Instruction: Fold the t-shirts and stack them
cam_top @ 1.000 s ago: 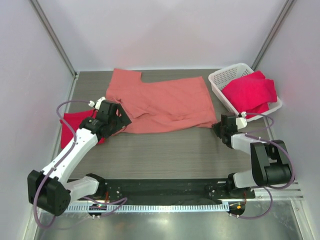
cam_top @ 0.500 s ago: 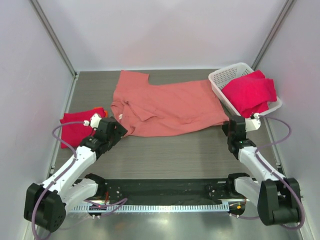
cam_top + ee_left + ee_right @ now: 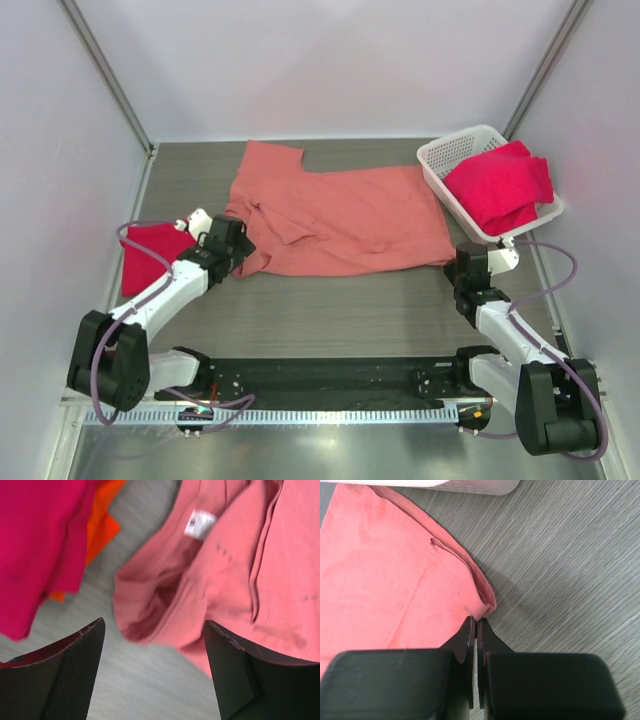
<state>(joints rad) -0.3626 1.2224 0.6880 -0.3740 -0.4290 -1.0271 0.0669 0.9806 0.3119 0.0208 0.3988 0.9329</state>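
A salmon-pink t-shirt (image 3: pixel 340 215) lies spread across the middle of the table, its white neck label (image 3: pixel 200 524) facing up. My left gripper (image 3: pixel 232 245) hovers open at the shirt's rumpled left end (image 3: pixel 150 605), with a corner of the cloth between its fingers (image 3: pixel 85 650). My right gripper (image 3: pixel 476 621) is shut, its tips pinching the shirt's near right corner (image 3: pixel 487 602); the top view shows it (image 3: pixel 462 262) just below the basket. One crimson t-shirt (image 3: pixel 150 255) lies folded at the left edge. Another crimson one (image 3: pixel 500 185) is heaped in the basket.
A white mesh basket (image 3: pixel 440 160) stands at the back right, close to my right arm. Orange cloth (image 3: pixel 102 525) peeks out from under the left crimson shirt. Enclosure walls bound the table on three sides.
The pink shirt has slid to the right and flattened out. My right gripper has shut on its corner and drawn toward the near right. My left gripper has shifted along the shirt's left end.
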